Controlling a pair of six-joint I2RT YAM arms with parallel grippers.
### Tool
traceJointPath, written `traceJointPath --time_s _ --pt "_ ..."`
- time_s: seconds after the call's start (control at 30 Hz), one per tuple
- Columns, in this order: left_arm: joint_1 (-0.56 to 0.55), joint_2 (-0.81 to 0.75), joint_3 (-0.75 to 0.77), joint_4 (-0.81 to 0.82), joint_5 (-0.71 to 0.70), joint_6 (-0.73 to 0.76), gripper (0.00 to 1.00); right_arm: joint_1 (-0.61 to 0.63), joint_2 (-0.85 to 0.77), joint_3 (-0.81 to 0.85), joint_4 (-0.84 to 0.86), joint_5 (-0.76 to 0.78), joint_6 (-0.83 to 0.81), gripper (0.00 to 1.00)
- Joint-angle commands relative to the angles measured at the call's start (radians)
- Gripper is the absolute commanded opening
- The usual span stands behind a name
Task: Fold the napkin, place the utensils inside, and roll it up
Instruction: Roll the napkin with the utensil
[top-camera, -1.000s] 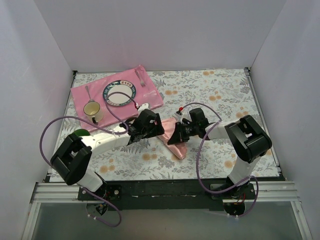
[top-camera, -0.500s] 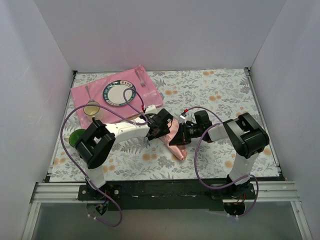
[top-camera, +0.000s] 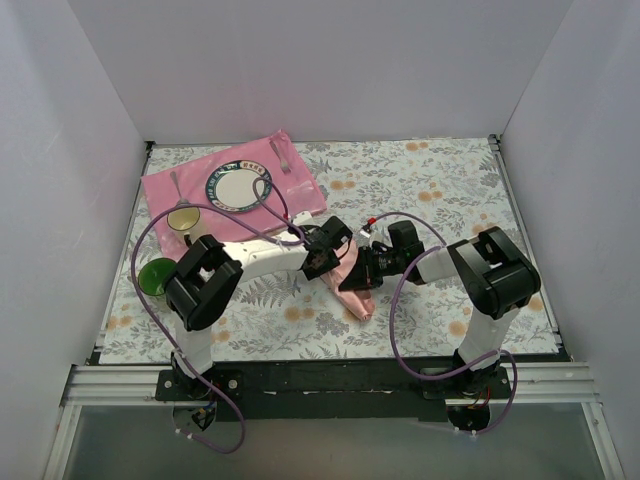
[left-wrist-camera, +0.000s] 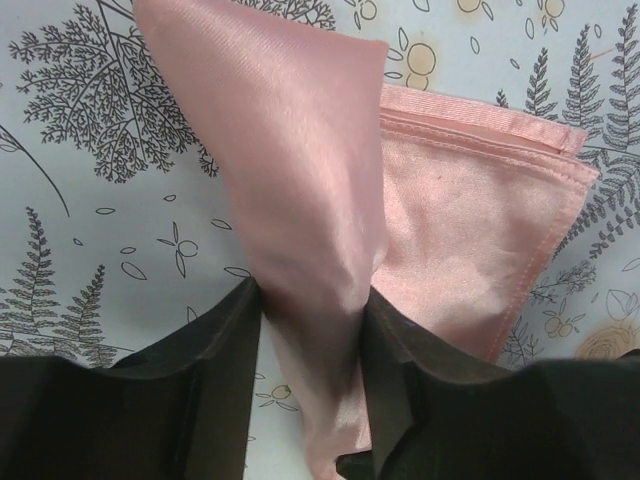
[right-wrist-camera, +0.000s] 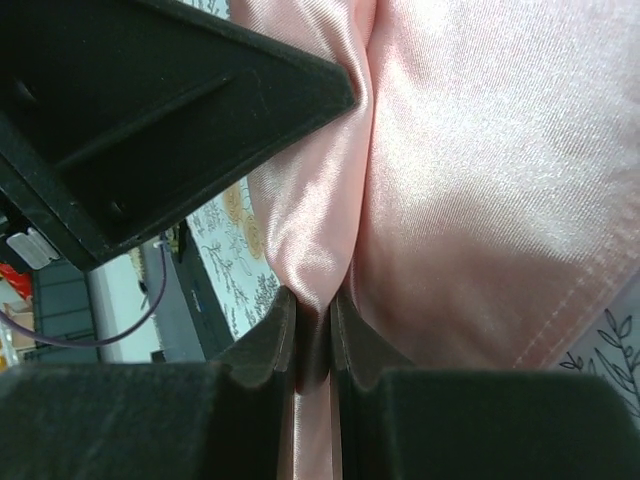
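Since the earlier top view, the left gripper (top-camera: 322, 262) has come down beside the right gripper (top-camera: 360, 272) at the napkin (top-camera: 358, 297). The right gripper has barely shifted. From above, the napkin lies bunched near the middle of the worktop, slightly toward the near edge, with both grippers on its far end. A spoon (top-camera: 176, 185) and a fork (top-camera: 283, 157) wait on the hot-pink mat (top-camera: 300, 195) in the far-left corner, well apart from the cloth, so the fold is not yet made.

In the left wrist view, a raised ridge of napkin (left-wrist-camera: 450, 220) runs up between the fingers (left-wrist-camera: 225, 370) of the left gripper (left-wrist-camera: 312, 300). The cloth touches both fingers, and the jaws are still closing on that ridge. A flatter hemmed layer lies beneath and to the right.

In the right wrist view, the right gripper (right-wrist-camera: 312, 300) is pinched tight on a thin crease of napkin (right-wrist-camera: 480, 180), with a black housing, probably the left gripper, close alongside.

With both grips so close together, the cloth is likely to stay bunched. To fold it cleanly, the grippers probably need to draw apart along one edge and stay low, so the slippery satin spreads flat. The left grip should probably be limited to a single layer before the edge is carried over.
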Motion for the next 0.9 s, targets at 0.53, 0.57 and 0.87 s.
traceJointPath --time_s 0.53,0.57,0.87 --pt "0.029 0.066 0.053 -0.088 0.033 0.021 0.12 0.249 -0.392 0.075 -0.47 0.735 -0.474 0.62" --pt "0.029 0.065 0.053 -0.091 0.042 0.021 0.12 0.331 -0.409 0.057 -0.458 0.809 -0.485 0.63" --pt "0.031 0.055 0.059 -0.096 0.102 0.035 0.12 0.616 -0.42 -0.003 -0.231 1.333 -0.611 0.74"
